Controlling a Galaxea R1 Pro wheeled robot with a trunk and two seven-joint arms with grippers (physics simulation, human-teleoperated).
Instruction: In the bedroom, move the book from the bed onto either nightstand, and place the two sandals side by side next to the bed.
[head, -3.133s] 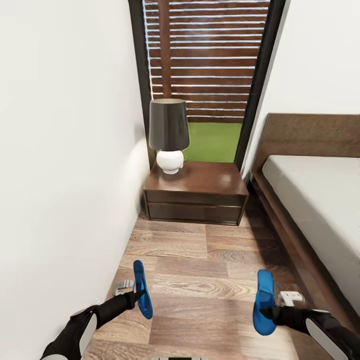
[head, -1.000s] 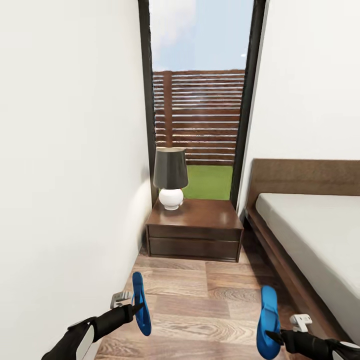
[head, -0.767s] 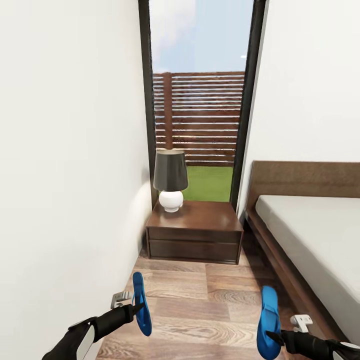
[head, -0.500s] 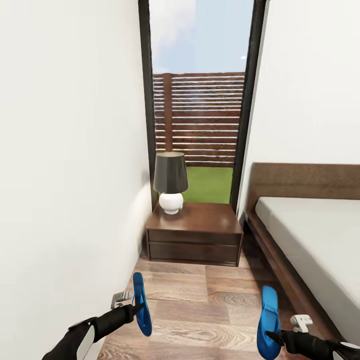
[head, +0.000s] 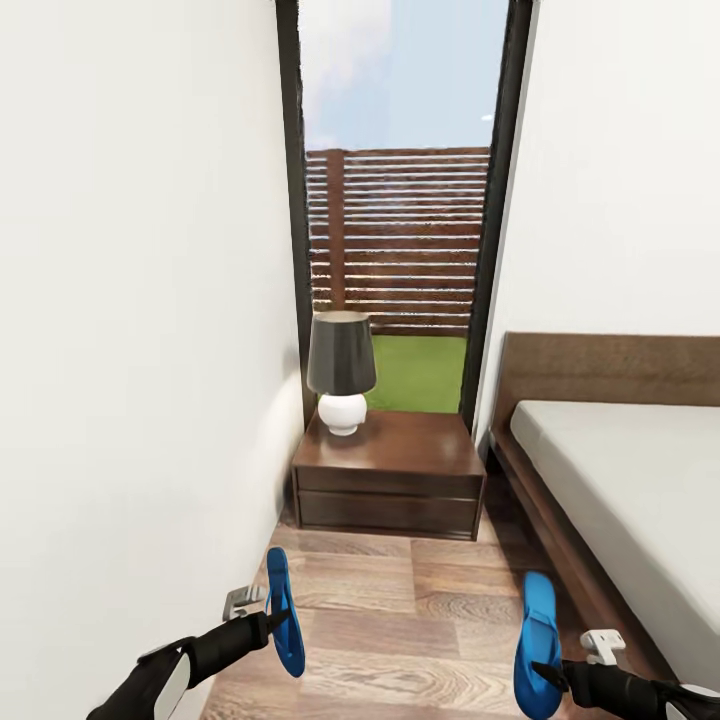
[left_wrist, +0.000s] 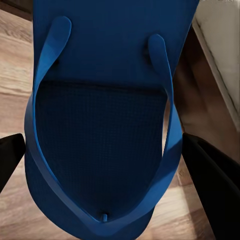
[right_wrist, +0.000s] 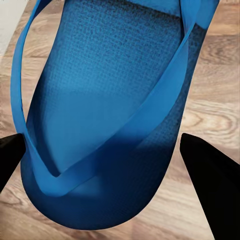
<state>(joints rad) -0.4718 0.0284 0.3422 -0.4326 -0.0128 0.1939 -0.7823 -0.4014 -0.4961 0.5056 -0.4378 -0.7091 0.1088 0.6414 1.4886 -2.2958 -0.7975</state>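
Each of my grippers holds one bright-blue sandal on edge above the wood floor. The left gripper is shut on the left sandal, whose strap side shows up close in the left wrist view between black fingers. The right gripper is shut on the right sandal, seen close up. The bed, dark frame and grey mattress, runs along the right. A dark-brown nightstand stands ahead below the window. The book is out of view.
A lamp with a dark shade and white base stands on the nightstand's left part. A white wall closes the left side, leaving a narrow strip of floor between it and the bed. A tall black-framed window lies ahead.
The head view has tilted upward since 3.1 s ago and drifted slightly in the last second. Both grippers keep their sandals in much the same place relative to me.
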